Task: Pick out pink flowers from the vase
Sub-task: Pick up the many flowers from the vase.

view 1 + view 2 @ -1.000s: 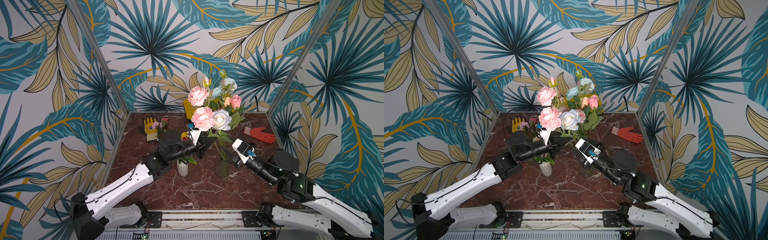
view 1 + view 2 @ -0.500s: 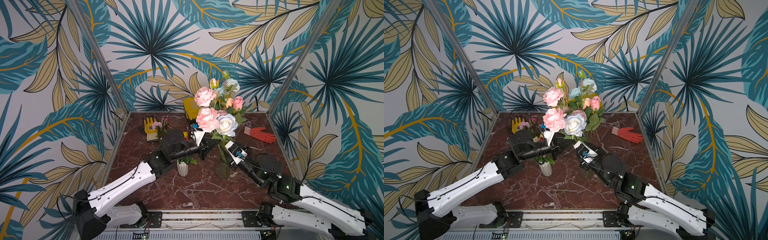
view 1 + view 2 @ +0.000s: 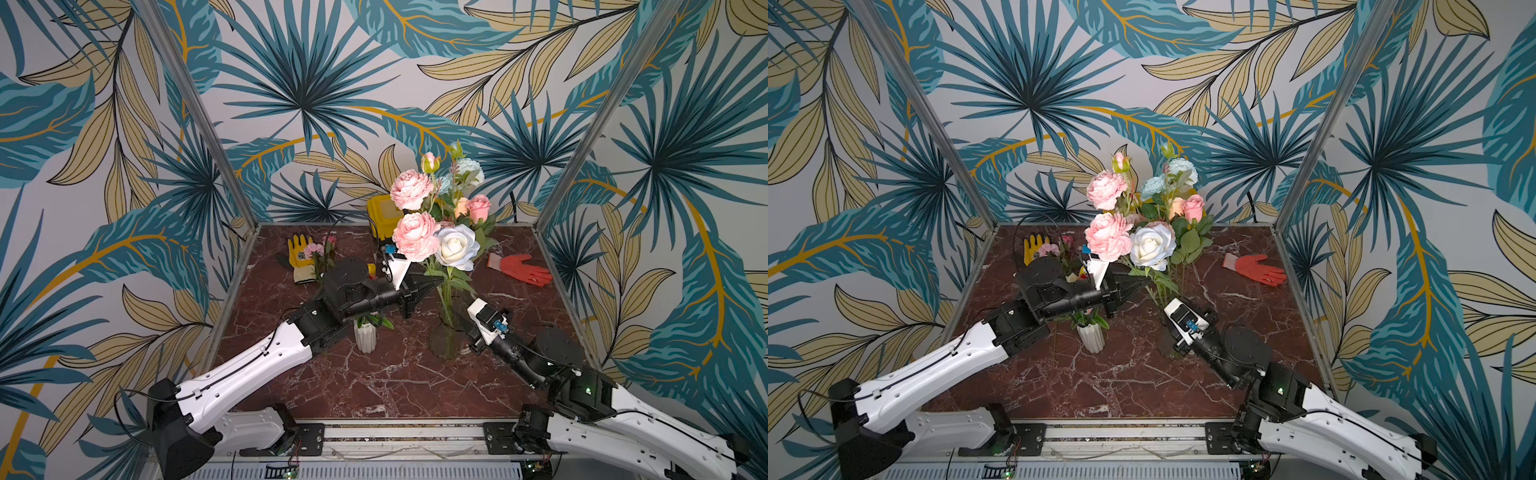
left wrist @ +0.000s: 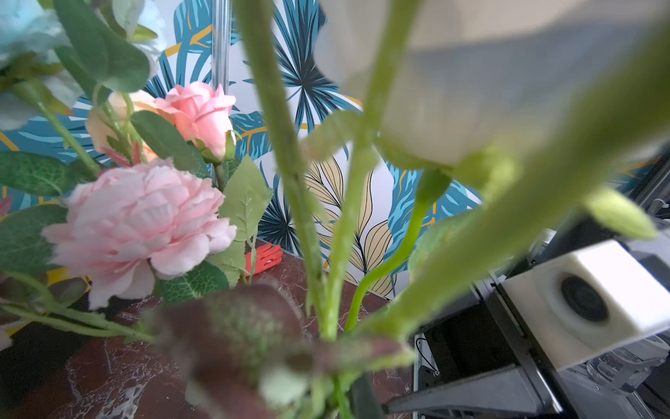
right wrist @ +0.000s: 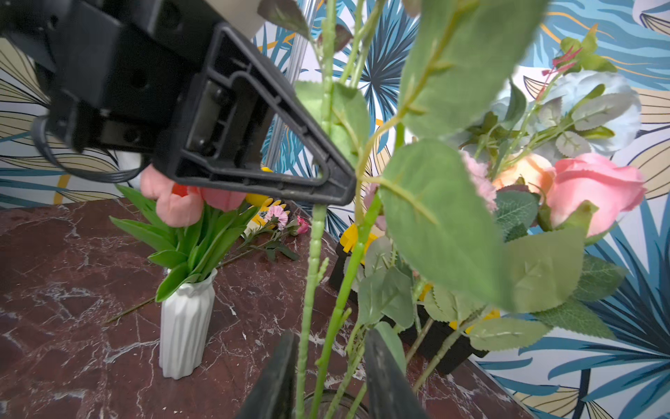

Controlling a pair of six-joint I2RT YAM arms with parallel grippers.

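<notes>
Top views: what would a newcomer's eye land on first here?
The tall bouquet in the glass vase at the middle of the marble table stands out, its pink peonies and white rose facing the camera. Next, both arms meet at its stems: the left tool shut at them, the right tool open around them just above the vase. A yellow glove and a red glove lie at the back.

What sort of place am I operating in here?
Probably a staged robot test booth, not a real room: leaf-print wallpaper between metal frame posts, a marble-look tabletop, and the left arm and right arm mounted on a front rail.
</notes>
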